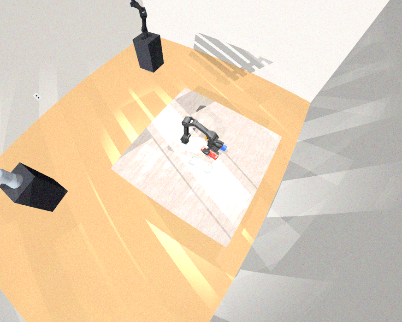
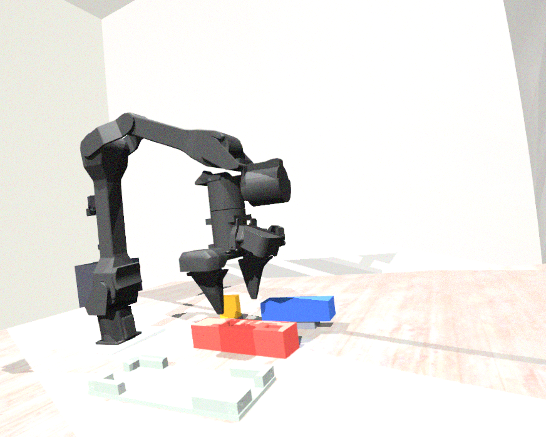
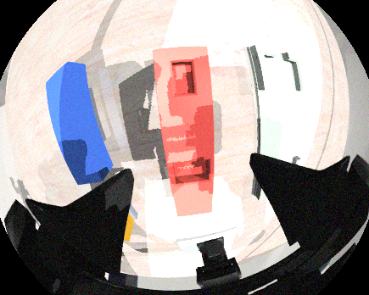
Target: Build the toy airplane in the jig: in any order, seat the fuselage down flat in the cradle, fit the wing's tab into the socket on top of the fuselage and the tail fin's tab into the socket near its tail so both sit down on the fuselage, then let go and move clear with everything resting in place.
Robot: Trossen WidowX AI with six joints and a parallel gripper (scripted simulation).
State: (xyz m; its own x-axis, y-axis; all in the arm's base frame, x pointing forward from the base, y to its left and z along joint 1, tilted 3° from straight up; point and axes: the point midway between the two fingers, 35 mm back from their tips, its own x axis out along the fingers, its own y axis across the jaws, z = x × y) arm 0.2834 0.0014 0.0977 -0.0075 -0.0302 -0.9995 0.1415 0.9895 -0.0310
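The red fuselage (image 1: 213, 156) (image 2: 238, 339) (image 3: 184, 112) lies on the table outside the jig, its two sockets facing up. The pale green jig (image 1: 200, 164) (image 2: 216, 405) (image 3: 271, 137) lies beside it and holds nothing. The blue wing (image 1: 223, 148) (image 2: 297, 310) (image 3: 74, 114) rests on a low grey support on the fuselage's other side. The yellow tail fin (image 1: 206, 138) (image 2: 233, 304) (image 3: 129, 230) stands behind, partly hidden by a finger in the wrist view. My gripper (image 2: 236, 305) (image 3: 191, 164) is open and empty, pointing down above the fuselage, fingertips to either side in the wrist view.
My arm's base (image 2: 118, 329) (image 3: 218, 267) stands on the table near the tail fin. The wing lies close to one finger in the wrist view. Two dark pedestals (image 1: 149, 53) (image 1: 38, 190) with other arms stand far off, beyond the table mat.
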